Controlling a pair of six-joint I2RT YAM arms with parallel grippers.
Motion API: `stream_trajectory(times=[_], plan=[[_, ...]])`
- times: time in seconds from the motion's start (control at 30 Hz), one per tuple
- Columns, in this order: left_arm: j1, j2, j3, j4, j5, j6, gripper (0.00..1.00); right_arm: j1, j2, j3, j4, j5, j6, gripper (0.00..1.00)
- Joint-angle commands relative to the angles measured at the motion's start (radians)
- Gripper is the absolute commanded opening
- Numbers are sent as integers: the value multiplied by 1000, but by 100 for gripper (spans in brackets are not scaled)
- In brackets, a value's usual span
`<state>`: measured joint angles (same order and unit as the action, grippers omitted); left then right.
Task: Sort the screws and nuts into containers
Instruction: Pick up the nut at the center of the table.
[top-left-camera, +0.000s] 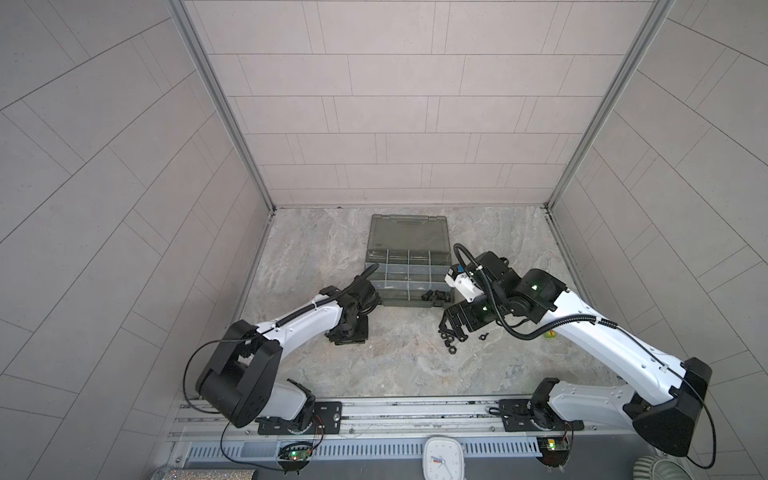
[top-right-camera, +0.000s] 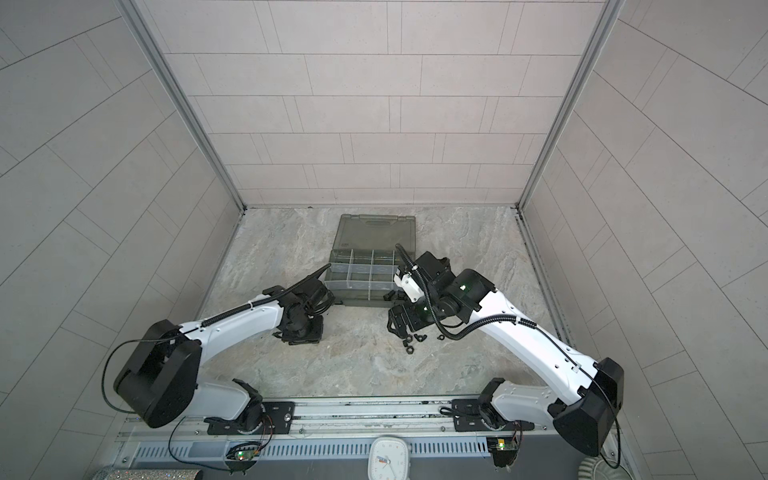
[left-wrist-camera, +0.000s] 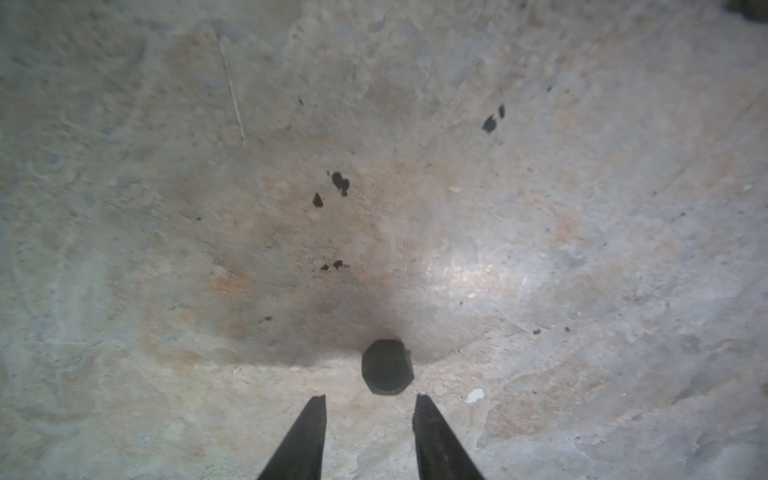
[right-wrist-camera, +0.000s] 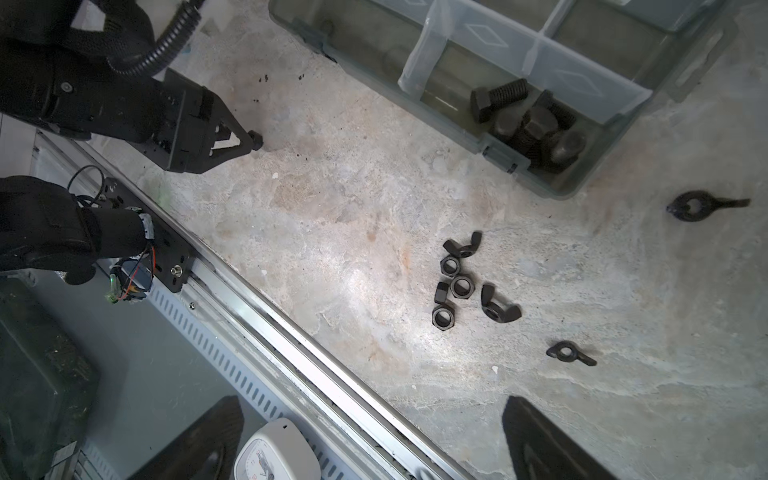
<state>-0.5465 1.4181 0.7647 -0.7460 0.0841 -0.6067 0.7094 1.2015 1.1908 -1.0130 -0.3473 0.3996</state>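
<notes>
- Screws (right-wrist-camera: 530, 124) lay piled in the organiser case's (top-left-camera: 399, 303) near right corner compartment (right-wrist-camera: 451, 85); one stray screw (left-wrist-camera: 387, 371) sat on the table (top-left-camera: 395, 370) off its near left corner.
- Left gripper (left-wrist-camera: 370, 400) hung at that stray, jaws slightly parted, gripping nothing.
- Nuts (right-wrist-camera: 455, 286), wing nuts (right-wrist-camera: 702, 205) among them, lay scattered before the case's right corner.
- Right gripper (right-wrist-camera: 374, 419) hovered by them, jaws wide and empty, its arm (top-left-camera: 582, 328) overhanging that corner.
- White clock (top-left-camera: 442, 457) sat well in front of the case.
</notes>
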Motion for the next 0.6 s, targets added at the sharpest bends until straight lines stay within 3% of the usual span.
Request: stream_trajectory(times=[0.0,0.57], plan=[[-2,7,-13,15,-16,-3,41,9,-21,-8,-8,59,37,99],[6,88,8,50,-17,7,40,14,-91,-23,-39,117,51,99]])
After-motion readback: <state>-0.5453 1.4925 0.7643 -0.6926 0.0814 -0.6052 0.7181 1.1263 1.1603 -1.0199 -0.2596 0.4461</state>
